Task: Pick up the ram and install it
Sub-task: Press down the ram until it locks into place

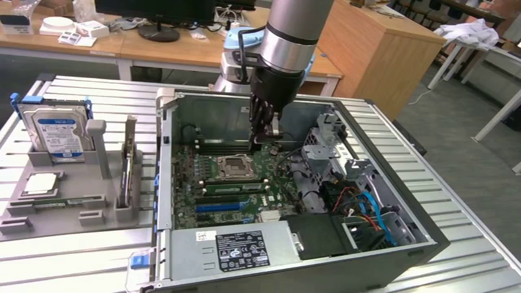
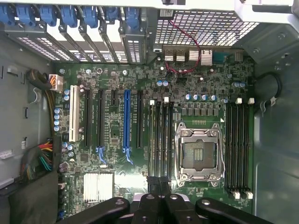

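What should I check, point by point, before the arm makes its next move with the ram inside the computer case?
1. Gripper shut: ok.
2. Something held between the fingers: no; a narrow green stick lies in the grey holder outside the case.
3. Gripper inside the computer case, above the motherboard: ok.
4. Fingers in line with the memory slots beside the CPU socket: ok in the wrist view.
5. Those slots free: they look empty, ok.
6. Red cable away from those slots: ok.
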`<act>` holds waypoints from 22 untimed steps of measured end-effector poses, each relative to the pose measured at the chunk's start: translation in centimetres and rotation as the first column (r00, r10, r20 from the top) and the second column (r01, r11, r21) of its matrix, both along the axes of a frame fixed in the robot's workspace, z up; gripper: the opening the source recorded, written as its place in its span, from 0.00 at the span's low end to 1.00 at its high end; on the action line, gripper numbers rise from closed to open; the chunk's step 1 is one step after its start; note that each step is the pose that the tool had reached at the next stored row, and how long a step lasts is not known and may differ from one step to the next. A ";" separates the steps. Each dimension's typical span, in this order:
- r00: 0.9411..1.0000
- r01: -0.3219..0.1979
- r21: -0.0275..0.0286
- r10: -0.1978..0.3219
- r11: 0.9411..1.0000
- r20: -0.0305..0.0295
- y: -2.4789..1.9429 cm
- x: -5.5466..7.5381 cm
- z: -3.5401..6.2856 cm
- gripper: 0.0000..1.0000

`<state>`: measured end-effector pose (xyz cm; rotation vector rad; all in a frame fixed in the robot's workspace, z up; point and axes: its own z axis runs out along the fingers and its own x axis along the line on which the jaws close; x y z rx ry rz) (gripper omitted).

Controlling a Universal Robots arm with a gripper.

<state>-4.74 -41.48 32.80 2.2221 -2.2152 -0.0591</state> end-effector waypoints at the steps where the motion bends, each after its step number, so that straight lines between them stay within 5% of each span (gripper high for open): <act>1: 1.000 0.000 0.000 0.000 1.000 0.000 0.00 0.0 0.00 0.11; 13: 1.000 0.006 0.000 -0.006 1.000 0.000 0.00 0.0 0.00 0.11; 22: 0.991 0.133 0.000 -0.133 0.991 0.000 0.00 0.0 -0.06 0.11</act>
